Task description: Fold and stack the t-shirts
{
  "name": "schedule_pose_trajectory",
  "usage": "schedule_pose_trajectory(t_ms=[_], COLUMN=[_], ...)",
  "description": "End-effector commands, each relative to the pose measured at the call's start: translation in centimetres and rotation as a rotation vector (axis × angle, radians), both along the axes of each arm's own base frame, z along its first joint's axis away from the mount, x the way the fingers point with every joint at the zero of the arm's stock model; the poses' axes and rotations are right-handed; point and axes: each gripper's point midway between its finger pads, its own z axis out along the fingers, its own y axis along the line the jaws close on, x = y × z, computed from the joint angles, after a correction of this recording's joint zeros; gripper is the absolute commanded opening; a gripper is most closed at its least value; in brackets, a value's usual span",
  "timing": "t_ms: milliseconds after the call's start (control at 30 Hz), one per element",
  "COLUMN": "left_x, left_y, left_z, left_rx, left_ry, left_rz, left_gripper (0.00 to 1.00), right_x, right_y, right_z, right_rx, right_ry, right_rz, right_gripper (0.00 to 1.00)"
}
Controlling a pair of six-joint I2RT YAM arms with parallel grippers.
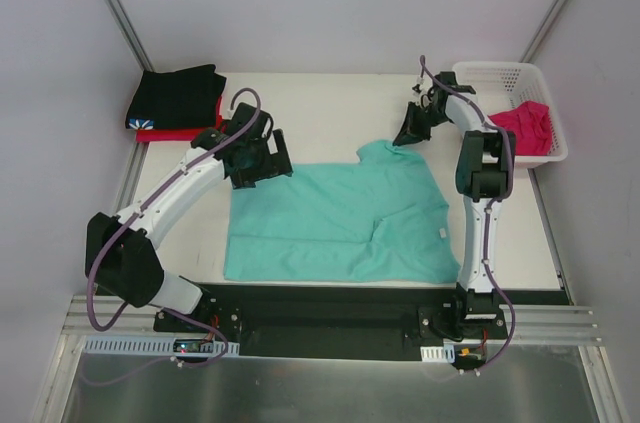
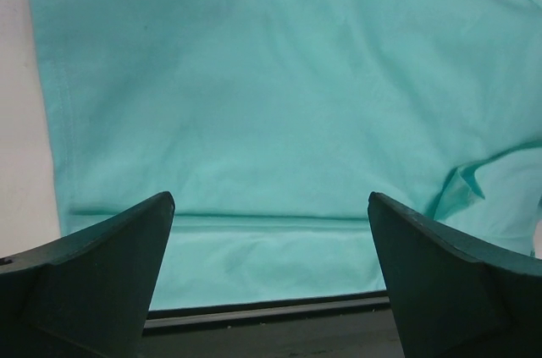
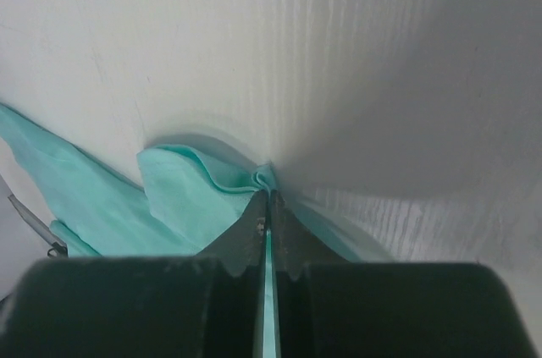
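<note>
Two arms are on one teal shirt [image 1: 340, 223], which lies spread flat in the middle of the table [image 1: 320, 103], close to the near edge.

Top view:
- The left gripper [image 1: 258, 158] hangs over the shirt's far-left corner.
- The right gripper [image 1: 408, 131] sits low at the far-right bit of cloth that sticks out toward the basket [image 1: 500, 73]. It's a sleeve or the collar end, can't tell which.
- My read: the right one is at the far edge so that edge can be lifted and folded toward the near side.
- The black shirt [image 1: 175, 93] sits folded on top of the red shirt [image 1: 170, 133] in the far-left corner, so that's the stack.
- The basket, at far right, holds one pink shirt [image 1: 528, 125], bunched and unfolded. I can see nothing else in it.

Left wrist view: the jaws are spread wide with nothing between them. Teal cloth lies flat below, with a hem line running across and a crease at the right. No grip here yet.

Right wrist view: the jaws are pressed together, pinching a small fold at the edge of the teal cloth. The cloth puckers right at the tips, with white table beyond.
</note>
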Motion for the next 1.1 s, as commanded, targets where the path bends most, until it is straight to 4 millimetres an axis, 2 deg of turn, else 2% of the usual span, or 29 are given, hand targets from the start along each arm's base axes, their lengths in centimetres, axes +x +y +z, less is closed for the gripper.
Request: schedule_pose_trajectory(t_ms=[0, 67, 100, 133, 167, 233, 300, 433, 667, 900, 1067], left_x=[2.0, 3.0, 3.9, 4.4, 5.0, 6.5, 7.8, 10.8, 14.0, 16.7, 17.4], left_y=[1.4, 1.9, 3.3, 3.8, 4.5, 5.9, 7.3, 8.8, 10.1, 10.5, 10.7], left_z=[-1.2, -2.2, -2.5, -2.7, -3.4, -3.4, -4.6, -6.7, -7.8, -7.3, -8.0], left_rx=[-0.059, -0.094, -0.101, -0.106, -0.091, -0.081, -0.075, -0.06, -0.067, -0.093, -0.085], left_ry=[0.022, 0.04, 0.042, 0.043, 0.052, 0.038, 0.067, 0.106, 0.096, 0.06, 0.075], left_rz=[0.071, 0.084, 0.125, 0.135, 0.155, 0.182, 0.209, 0.248, 0.287, 0.31, 0.311], left_gripper=[0.99, 0.99, 0.99, 0.99, 0.98, 0.96, 0.91, 0.88, 0.87, 0.82, 0.78], right_x=[-1.0, -1.4, -1.6, -1.7, -1.8, -1.9, -2.0, -2.2, -2.4, -2.6, -2.7], right_y=[-0.4, -0.5, -0.2, -0.2, -0.2, 0.1, 0.1, 0.6, 0.7, 1.3, 1.3], right_z=[6.2, 7.6, 8.0, 8.8, 9.1, 9.8, 10.2, 10.6, 11.4, 11.3, 11.3], right_rx=[-0.038, -0.055, -0.058, -0.059, -0.062, -0.058, -0.059, -0.055, -0.062, -0.051, -0.051], right_ry=[-0.088, -0.113, -0.121, -0.134, -0.136, -0.146, -0.151, -0.155, -0.17, -0.168, -0.166], right_rz=[0.002, 0.001, 0.011, 0.013, 0.012, 0.02, 0.021, 0.038, 0.049, 0.068, 0.071], right_gripper=[0.01, 0.01, 0.01, 0.01, 0.01, 0.01, 0.01, 0.01, 0.01, 0.01, 0.01])
